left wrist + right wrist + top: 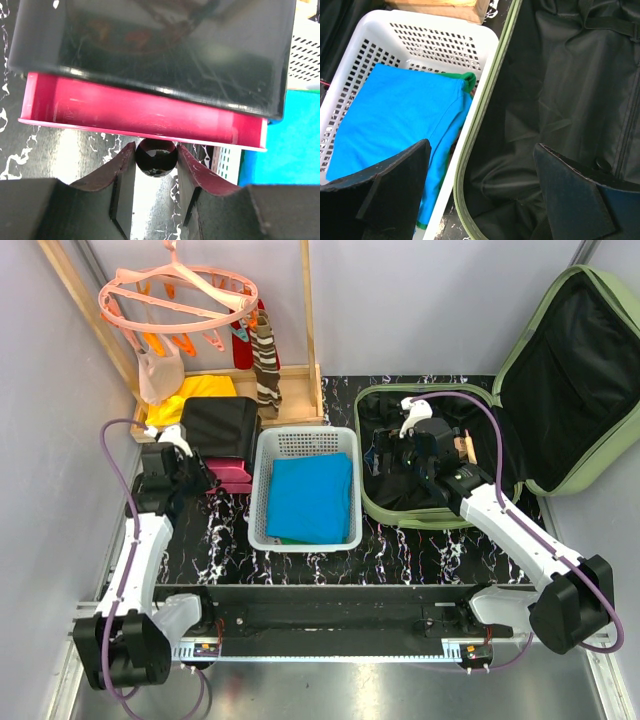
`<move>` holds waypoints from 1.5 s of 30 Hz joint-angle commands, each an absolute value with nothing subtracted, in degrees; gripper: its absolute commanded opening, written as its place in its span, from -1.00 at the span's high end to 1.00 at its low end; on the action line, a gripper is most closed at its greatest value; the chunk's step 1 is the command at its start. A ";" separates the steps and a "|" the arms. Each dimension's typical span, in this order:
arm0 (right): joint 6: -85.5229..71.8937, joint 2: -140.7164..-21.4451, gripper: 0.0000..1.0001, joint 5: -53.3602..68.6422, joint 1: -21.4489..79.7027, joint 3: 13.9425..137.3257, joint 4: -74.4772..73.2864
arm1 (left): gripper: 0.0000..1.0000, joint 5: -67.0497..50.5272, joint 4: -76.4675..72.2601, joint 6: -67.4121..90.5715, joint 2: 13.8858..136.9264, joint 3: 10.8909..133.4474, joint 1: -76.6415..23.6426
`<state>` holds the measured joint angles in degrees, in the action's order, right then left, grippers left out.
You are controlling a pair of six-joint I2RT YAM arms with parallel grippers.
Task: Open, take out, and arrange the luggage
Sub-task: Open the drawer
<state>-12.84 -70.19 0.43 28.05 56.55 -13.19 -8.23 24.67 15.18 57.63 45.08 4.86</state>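
Observation:
The luggage (570, 380) lies open at the right, a light-green hard shell with its lid leaning back and black lining (560, 100) showing. My right gripper (398, 452) (481, 145) hangs open over the luggage's left rim, nothing between its fingers. At the left stands a black box (220, 425) (150, 45) with a red drawer (140, 117) slightly out at its bottom. My left gripper (200, 478) (155, 146) is closed on the round black knob (156, 161) under the drawer's front edge, both fingers touching it.
A white perforated basket (305, 440) (440, 37) holding folded blue cloth (310, 498) sits between the box and the luggage, right against the green rim. Behind the box stands a wooden rack (310, 330) with a pink hanger (180, 295), hanging clothes and a yellow cloth (195, 395).

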 commanded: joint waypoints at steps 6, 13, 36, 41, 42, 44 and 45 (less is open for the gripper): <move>-12.22 -69.26 -0.88 1.32 27.33 56.60 -11.95 | 0.53 -9.06 25.92 17.14 48.97 42.02 5.18; -12.48 -69.35 -0.88 1.67 27.33 56.60 -11.87 | 0.52 -8.09 28.47 17.14 45.97 40.61 5.19; -12.75 -66.62 -0.89 0.35 27.07 55.81 -13.36 | -0.47 -7.03 31.29 17.23 41.31 40.25 5.19; -12.83 -66.36 -0.89 0.26 26.98 55.90 -13.62 | -0.49 -6.86 31.38 16.96 40.43 39.73 5.10; -12.75 -66.44 -0.89 0.35 26.98 55.90 -13.62 | -0.49 -6.94 31.29 16.96 40.43 39.73 5.10; -12.83 -66.45 -0.89 0.26 26.90 55.99 -13.71 | -0.50 -7.29 31.46 17.22 40.17 39.64 5.10; -12.92 -66.27 -0.89 0.26 26.98 56.07 -13.80 | -0.50 -7.73 31.46 17.31 39.91 39.73 5.18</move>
